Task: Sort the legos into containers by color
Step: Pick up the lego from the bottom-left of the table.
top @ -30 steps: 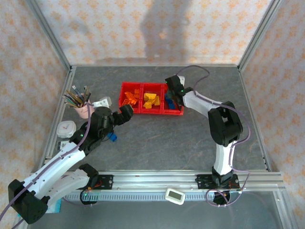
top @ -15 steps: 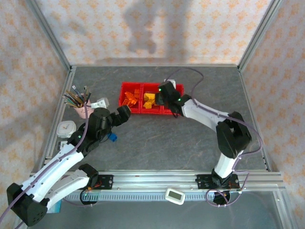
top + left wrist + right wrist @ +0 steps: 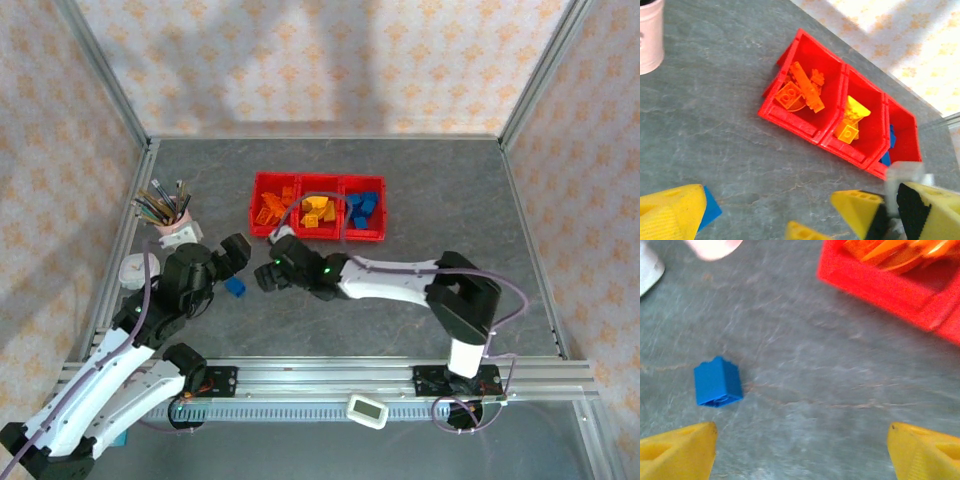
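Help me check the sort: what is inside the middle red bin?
The middle red bin holds a small heap of yellow bricks. Anything beneath the heap, or tight against the near wall, is covered.

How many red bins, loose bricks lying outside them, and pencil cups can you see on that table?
Red bins: 3
Loose blue brick: 1
Pink pencil cup: 1
Total: 5

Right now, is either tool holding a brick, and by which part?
Nothing is held. The left tool and right tool stand open and empty; the blue brick lies loose on the table.
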Available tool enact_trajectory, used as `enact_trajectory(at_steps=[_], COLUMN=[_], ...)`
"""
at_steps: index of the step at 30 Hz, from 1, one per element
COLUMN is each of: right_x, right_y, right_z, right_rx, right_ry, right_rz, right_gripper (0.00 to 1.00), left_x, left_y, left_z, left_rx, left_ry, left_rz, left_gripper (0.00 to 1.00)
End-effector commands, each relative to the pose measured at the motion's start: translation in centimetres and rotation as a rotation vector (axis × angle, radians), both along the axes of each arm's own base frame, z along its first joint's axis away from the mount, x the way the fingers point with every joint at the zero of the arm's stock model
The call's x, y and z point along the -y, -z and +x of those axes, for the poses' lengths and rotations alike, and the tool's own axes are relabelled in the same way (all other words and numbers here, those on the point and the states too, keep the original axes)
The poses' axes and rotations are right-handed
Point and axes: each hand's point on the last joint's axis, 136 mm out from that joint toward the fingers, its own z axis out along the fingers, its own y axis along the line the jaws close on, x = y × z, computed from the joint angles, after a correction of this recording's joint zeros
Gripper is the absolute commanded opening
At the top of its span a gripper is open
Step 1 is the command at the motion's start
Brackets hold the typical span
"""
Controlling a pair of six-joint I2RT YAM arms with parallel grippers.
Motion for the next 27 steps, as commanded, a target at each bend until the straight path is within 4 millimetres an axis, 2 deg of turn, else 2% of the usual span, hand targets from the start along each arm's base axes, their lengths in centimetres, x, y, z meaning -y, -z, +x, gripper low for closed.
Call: enact_trajectory(at_steps=[1,4,7,13,20,27], right_x=[-3.4,-5.6,-7.3,-9.3,-10.8,-11.2], right_y=[0.3,1.2,2.6,4.7,6.8,8.0], right_z=[-0.6,-1.4,-1.3,-0.6,0.2,0.2], right_rx=[0.002,0.008,0.013,0.026,0.049,0.062], right_ry=[-0.054,-0.098,-0.114,-0.133,-0.152,-0.165], right_rz=[0.047,0.042,0.015,-0.032,-0.099,-0.151], right_gripper=[0.89,0.90,0.90,0.87,0.74,0.56], left_x=[-1.8,-2.6,-3.3,-3.9,-4.2,-4.2], left_y=[0.5,0.7,0.9,0.9,1.0,1.0], left_z=[-1.5,-2.2,-2.7,-3.3,-3.4,-3.2], left_rx=[-0.024,-0.016,-0.025,-0.013,-0.006,-0.007], left_ry=[-0.075,-0.108,-0.143,-0.171,-0.187,-0.188], left_rz=[-0.011,-0.031,-0.044,-0.068,-0.066,-0.057], left_gripper=[0.99,0.99,0.99,0.99,0.99,0.99])
